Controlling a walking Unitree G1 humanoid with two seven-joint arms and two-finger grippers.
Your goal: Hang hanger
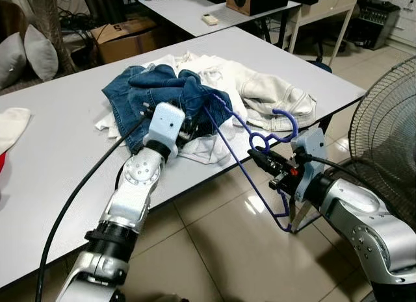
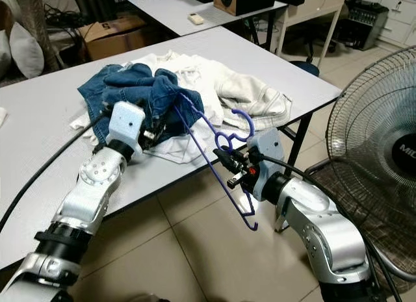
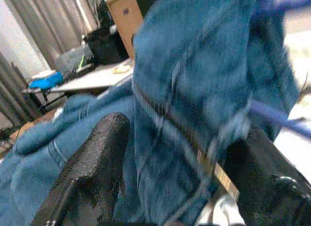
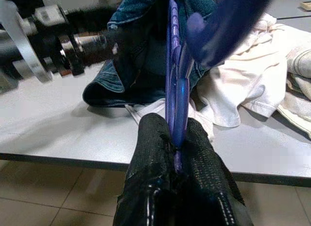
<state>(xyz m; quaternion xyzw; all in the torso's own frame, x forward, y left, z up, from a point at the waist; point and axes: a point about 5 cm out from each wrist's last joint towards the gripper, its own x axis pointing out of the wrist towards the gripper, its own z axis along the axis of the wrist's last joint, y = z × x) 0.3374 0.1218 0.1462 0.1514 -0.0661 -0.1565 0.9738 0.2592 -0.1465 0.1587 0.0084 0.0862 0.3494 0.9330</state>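
— Purple plastic, thin-wired: that is the clothes hanger (image 1: 242, 143), and the right gripper (image 1: 261, 158) has its two black fingers pinched tight on the neck just below the hook, off the near edge of the grey table (image 1: 58, 178).

— Does the head camera show that grip?

— Roughly. The right wrist view shows it properly: both black pads (image 4: 150, 153) pressed together with the purple wire running up between them. The eye views give what the wrist one cannot, the hanger's whole outline, one shoulder reaching up into the blue denim garment (image 1: 162, 97) on the table, the other hanging down over the tiled floor (image 1: 221, 250).

— And the left gripper (image 1: 188, 130)?

— From the head it is buried in the denim. Its wrist view shows the two fingers (image 3: 92, 163) set apart with a fold of blue denim and a seam lying between them; the picture is blurred, so whether they clamp the cloth I cannot tell.

— How do the arms lie?

— The left silver arm stretches forward across the tabletop to the heap. The right forearm comes in low from the right, beside a black pedestal fan (image 1: 390, 120), wrist turned toward the table. Cream and white clothes (image 1: 266, 94) lie crumpled behind the denim.
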